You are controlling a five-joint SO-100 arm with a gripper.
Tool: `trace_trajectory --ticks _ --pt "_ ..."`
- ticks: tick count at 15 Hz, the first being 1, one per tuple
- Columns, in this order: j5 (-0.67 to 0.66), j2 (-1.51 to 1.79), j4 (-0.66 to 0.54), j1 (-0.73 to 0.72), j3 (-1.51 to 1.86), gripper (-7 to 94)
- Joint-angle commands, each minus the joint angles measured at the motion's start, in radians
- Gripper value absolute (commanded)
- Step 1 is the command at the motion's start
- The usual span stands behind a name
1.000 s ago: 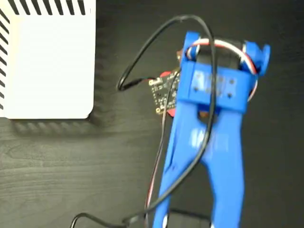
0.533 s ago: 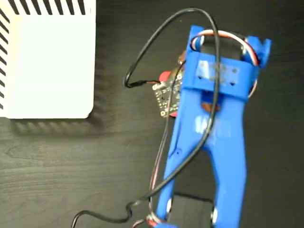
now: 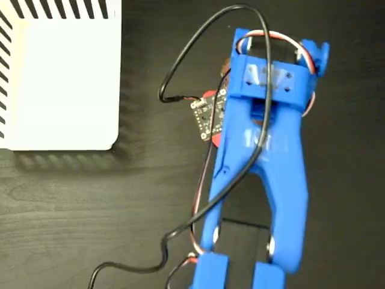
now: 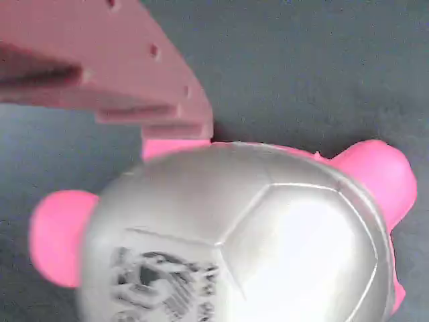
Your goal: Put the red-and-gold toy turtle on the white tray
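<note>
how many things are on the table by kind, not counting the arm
toy turtle: 1, under the arm, only a red sliver shows in the fixed view
white tray: 1, bare, at top left in the fixed view
total: 2

One white tray (image 3: 60, 78) with black diagonal stripes on its edges, top left of the fixed view. One red-and-gold toy turtle (image 4: 234, 235): one domed shiny shell, one black printed mark on it, two pink rounded limbs clearly showing in the wrist view; only a red sliver (image 3: 209, 95) of it shows in the fixed view. One blue arm (image 3: 264, 162). One small circuit board (image 3: 207, 114) on it. One gripper finger (image 4: 107, 67) visible in the wrist view. One black cable (image 3: 192, 60).
</note>
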Motion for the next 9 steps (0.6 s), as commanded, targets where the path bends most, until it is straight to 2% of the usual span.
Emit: trace_trajectory --ticks 1,9 --pt "-0.012 0.029 -0.034 0.002 0.011 59" --pt "-0.026 -0.018 -0.155 -0.017 0.126 59"
